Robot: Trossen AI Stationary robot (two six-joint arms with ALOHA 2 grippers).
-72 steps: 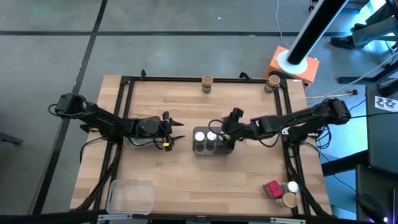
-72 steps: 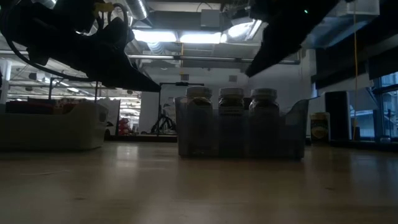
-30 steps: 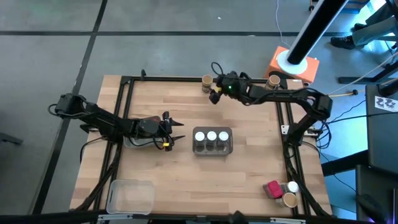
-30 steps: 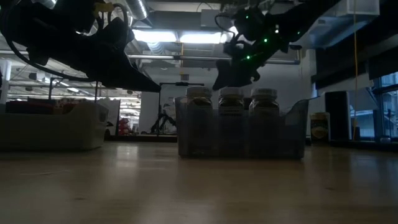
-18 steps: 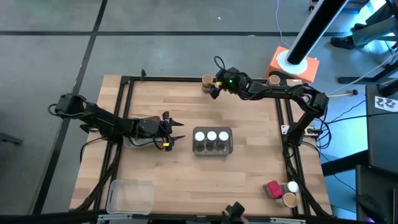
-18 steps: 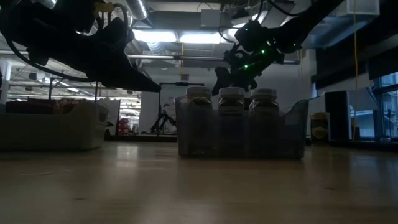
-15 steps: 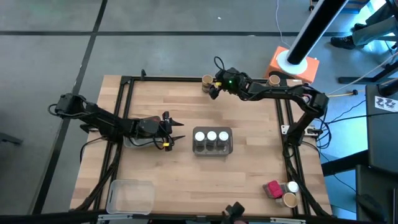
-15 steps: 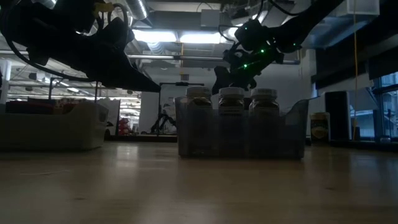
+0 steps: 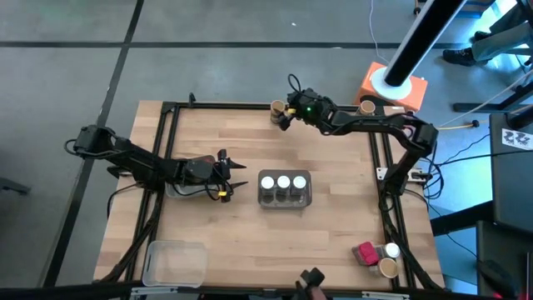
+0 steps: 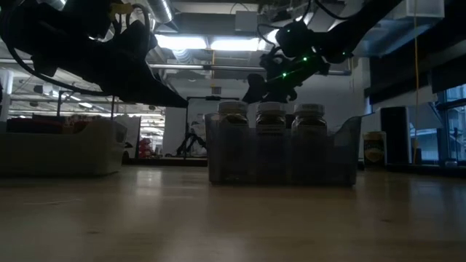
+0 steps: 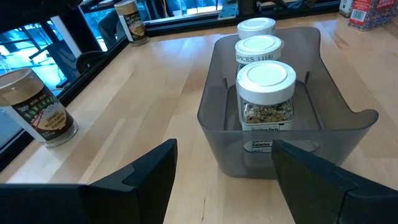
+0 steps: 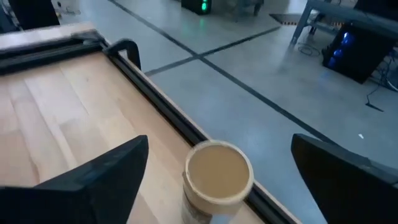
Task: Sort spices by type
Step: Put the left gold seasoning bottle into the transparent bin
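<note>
While the right gripper [image 9: 281, 117] hangs with fingers spread wide just beside a tan-lidded jar [image 9: 276, 109] at the far table edge, three white-lidded jars [image 9: 283, 182] stand in a row inside the grey tray [image 9: 284, 200] at table centre. Each jar is round and clear, with a smooth flat lid and a printed label; the tray is translucent plastic with rounded corners. A second tan-lidded jar [image 9: 364, 108] stands at the far edge, right of the tray. A red packet [image 9: 364, 253], a white-lidded jar [image 9: 391, 249] and a tan-lidded jar [image 9: 387, 267] cluster at the near right corner. The left gripper [image 9: 236, 175] hovers left of the tray, fingers parted, holding nothing. Bare wood [image 9: 225, 133] lies between tray and far edge.
</note>
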